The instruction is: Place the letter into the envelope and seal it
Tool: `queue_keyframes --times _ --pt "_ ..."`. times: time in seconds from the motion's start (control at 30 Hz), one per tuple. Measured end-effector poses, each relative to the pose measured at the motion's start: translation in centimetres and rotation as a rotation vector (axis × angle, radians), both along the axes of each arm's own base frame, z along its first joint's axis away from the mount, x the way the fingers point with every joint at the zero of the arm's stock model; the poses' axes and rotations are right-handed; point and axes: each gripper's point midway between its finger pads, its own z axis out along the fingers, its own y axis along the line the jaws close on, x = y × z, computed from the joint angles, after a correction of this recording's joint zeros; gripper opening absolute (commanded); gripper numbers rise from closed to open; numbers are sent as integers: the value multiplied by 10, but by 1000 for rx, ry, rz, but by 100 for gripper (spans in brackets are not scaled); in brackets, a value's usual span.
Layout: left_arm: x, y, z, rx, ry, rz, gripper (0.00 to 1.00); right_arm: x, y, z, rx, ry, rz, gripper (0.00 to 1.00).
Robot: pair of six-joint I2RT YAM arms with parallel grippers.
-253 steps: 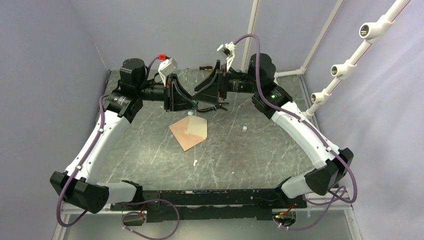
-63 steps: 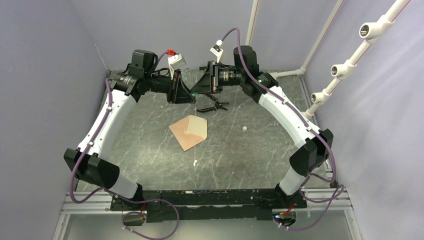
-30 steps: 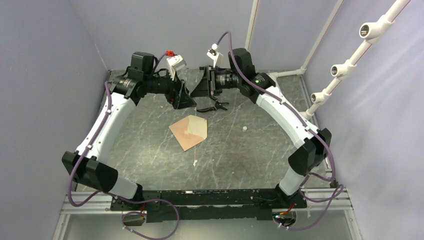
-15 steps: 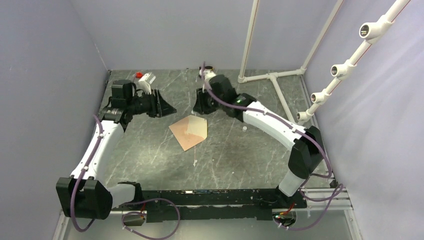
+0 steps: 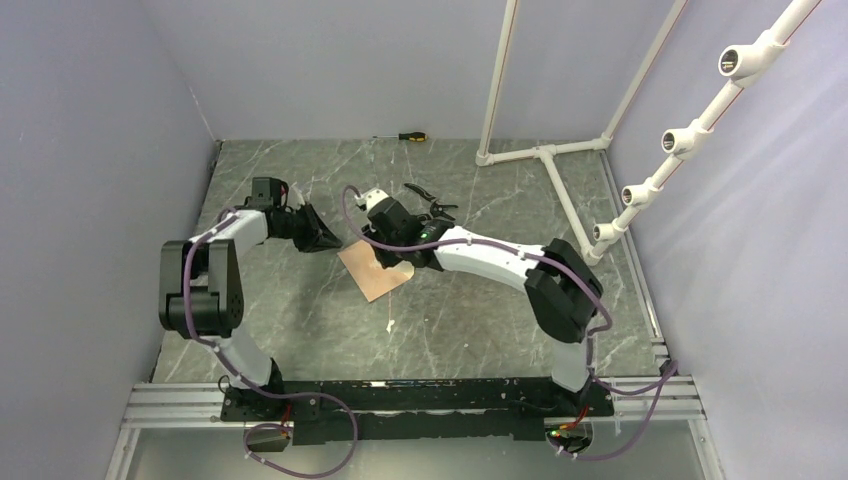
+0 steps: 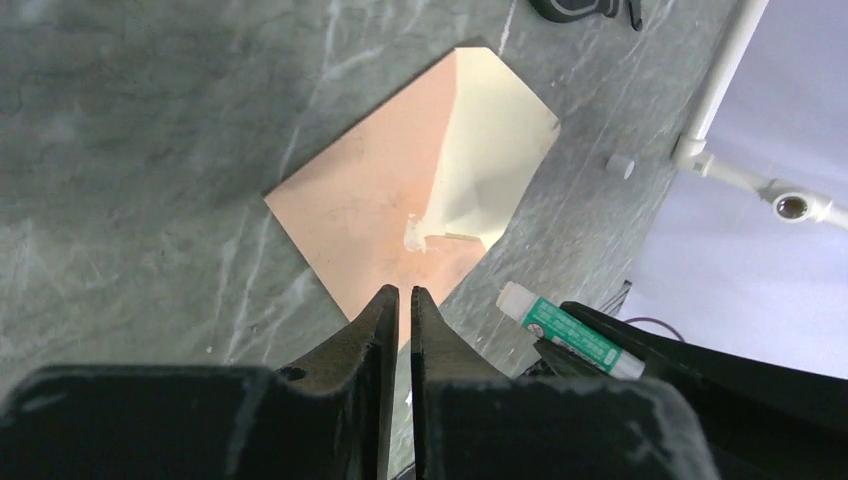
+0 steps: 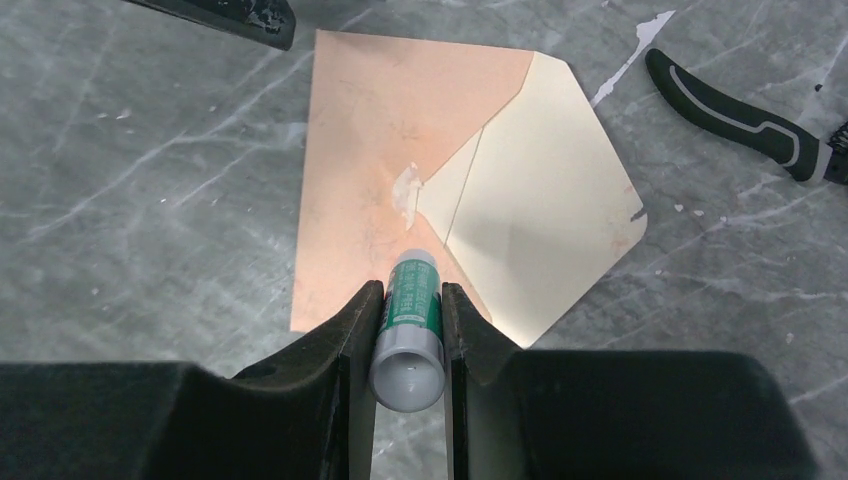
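Observation:
The envelope (image 5: 375, 268) lies flat on the table with its triangular flap open and cream inside up; it shows in the left wrist view (image 6: 370, 220) and the right wrist view (image 7: 380, 130). A white smear (image 7: 405, 190) marks where the flap meets the body. No separate letter sheet shows. My right gripper (image 7: 411, 288) is shut on a green-and-white glue stick (image 7: 410, 320), its tip just above the envelope's near edge. My left gripper (image 6: 404, 295) is shut and empty, low over the envelope's corner (image 5: 335, 243).
Black-handled pliers (image 5: 428, 205) lie just behind the envelope, also in the right wrist view (image 7: 735, 115). A screwdriver (image 5: 405, 136) lies at the far edge. A white pipe frame (image 5: 545, 152) stands at the back right. A small white scrap (image 5: 390, 326) lies nearer.
Both arms have come down from high at the back of the table to the envelope, one at each side. The envelope has not moved.

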Motion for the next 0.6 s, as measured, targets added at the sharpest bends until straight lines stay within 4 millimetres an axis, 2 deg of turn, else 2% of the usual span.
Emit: queue_keyframes --times 0.13,0.3,0.43,0.6 --pt "12 -2 -15 -44 54 19 11 8 6 -17 -36 2 -8 0" --pt "35 -9 -25 -112 69 27 11 18 16 -22 -41 -10 -20 0" --pt "36 -11 -35 -127 100 34 8 24 27 -25 -40 -17 -21 0" --pt "36 -12 -36 -133 106 35 8 22 37 -36 -56 -7 -5 0"
